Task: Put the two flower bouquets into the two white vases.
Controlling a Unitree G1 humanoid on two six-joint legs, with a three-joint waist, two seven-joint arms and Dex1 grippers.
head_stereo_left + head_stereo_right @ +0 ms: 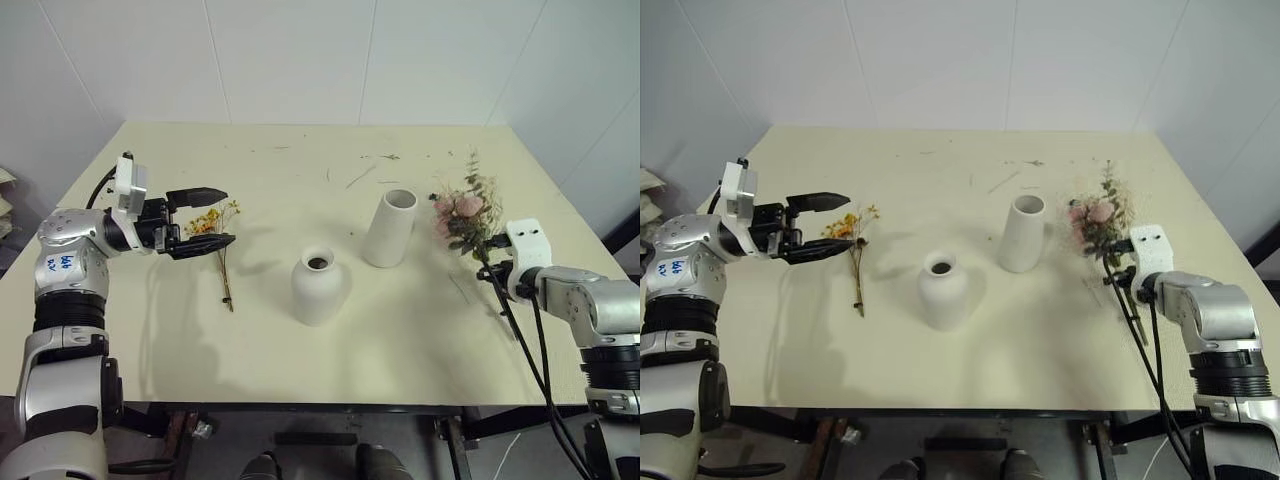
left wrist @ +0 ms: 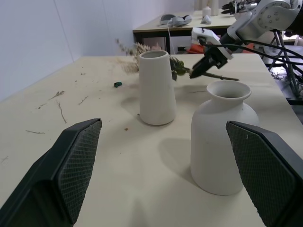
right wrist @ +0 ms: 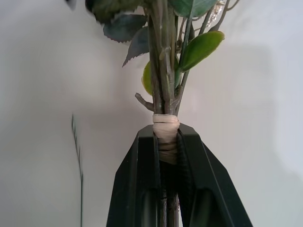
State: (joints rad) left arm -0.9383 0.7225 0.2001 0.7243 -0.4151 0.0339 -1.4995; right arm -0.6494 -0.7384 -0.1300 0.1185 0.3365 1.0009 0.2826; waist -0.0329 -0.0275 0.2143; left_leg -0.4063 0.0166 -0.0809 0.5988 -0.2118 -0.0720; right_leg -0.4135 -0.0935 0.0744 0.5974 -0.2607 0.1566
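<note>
Pale table point(image 1: 400, 340) w/ scattered dried bits point(image 1: 362, 176); small green scrap point(image 2: 117, 84); 2nd table point(image 2: 156, 29) behind.

Right gripper point(image 3: 166, 142): closed on the taped stems of the rose bouquet point(image 3: 165, 71), whose heads run off the wrist view's edge, stems lost between the black fingers; from the head camera the fingertips sit behind the wrist housing and foliage. Left gripper point(image 2: 161, 175): finger bases cut by the frame edge in its wrist view. Specks and bits of debris on the surface point(image 1: 300, 170) too small to identify; inside of the round-bellied vase point(image 1: 320, 285) dark, contents undeterminable.
</note>
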